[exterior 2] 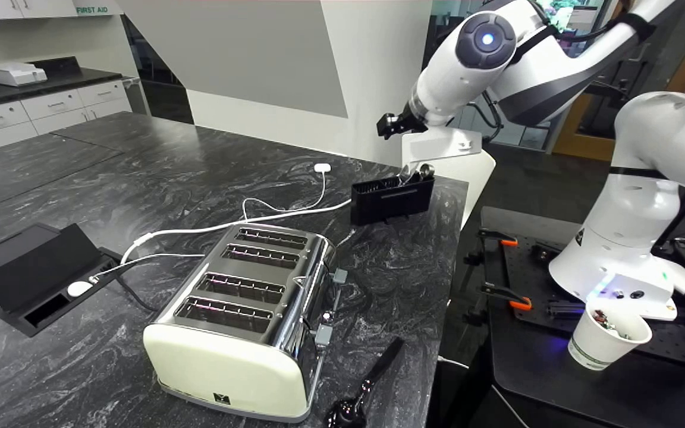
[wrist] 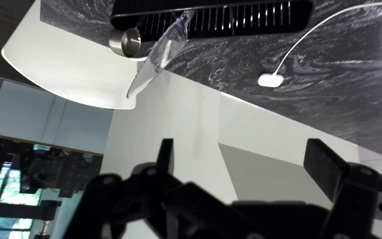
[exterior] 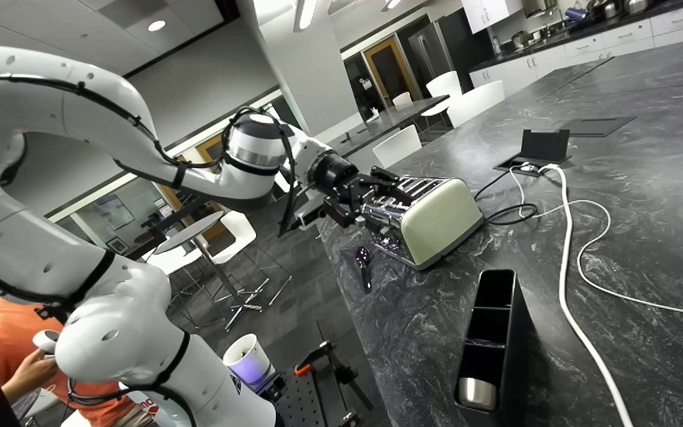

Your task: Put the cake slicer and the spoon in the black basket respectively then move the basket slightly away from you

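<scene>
Tool (wrist: 239, 152) wide, nothing held; clear cake slicer (wrist: 166, 49) leans out of black basket (exterior 2: 393, 205); black spoon (exterior 2: 372, 375) lies on worktop (exterior 2: 194, 178) beside toaster (exterior 2: 238, 342); judged light, stiff, glossy bowl (exterior 2: 347, 412) slippery; best hold probably mid-handle, across its width.

Matt plastic is seen in the basket (exterior 2: 390, 206), clear glossy plastic in the cake slicer (wrist: 167, 50); high gloss is shown by the spoon (exterior 2: 366, 386), polished metal by the toaster's top (exterior 2: 256, 271).
</scene>
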Action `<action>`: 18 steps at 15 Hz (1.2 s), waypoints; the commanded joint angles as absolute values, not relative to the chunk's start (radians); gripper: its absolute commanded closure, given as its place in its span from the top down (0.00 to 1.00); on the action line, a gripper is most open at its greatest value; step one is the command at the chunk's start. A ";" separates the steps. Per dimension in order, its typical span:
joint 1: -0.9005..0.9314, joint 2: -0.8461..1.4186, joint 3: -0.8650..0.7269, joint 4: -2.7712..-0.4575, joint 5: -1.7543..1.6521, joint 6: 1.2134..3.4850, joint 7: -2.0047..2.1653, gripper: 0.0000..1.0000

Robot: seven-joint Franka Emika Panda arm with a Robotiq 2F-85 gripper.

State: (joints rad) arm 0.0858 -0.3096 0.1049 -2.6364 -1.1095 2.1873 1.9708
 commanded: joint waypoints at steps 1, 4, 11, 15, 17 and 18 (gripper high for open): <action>0.129 -0.486 0.065 -2.746 -0.994 2.287 1.713 1.00; 0.099 -0.461 0.106 -2.726 -0.956 2.285 1.675 1.00; 0.137 -0.489 0.118 -2.749 -0.950 2.332 1.545 1.00; 0.234 -0.561 0.172 -2.802 -0.801 2.328 1.346 1.00; 0.280 -0.597 0.199 -2.830 -0.728 2.359 1.258 1.00; 0.354 -0.547 0.163 -2.777 -0.726 2.339 1.240 1.00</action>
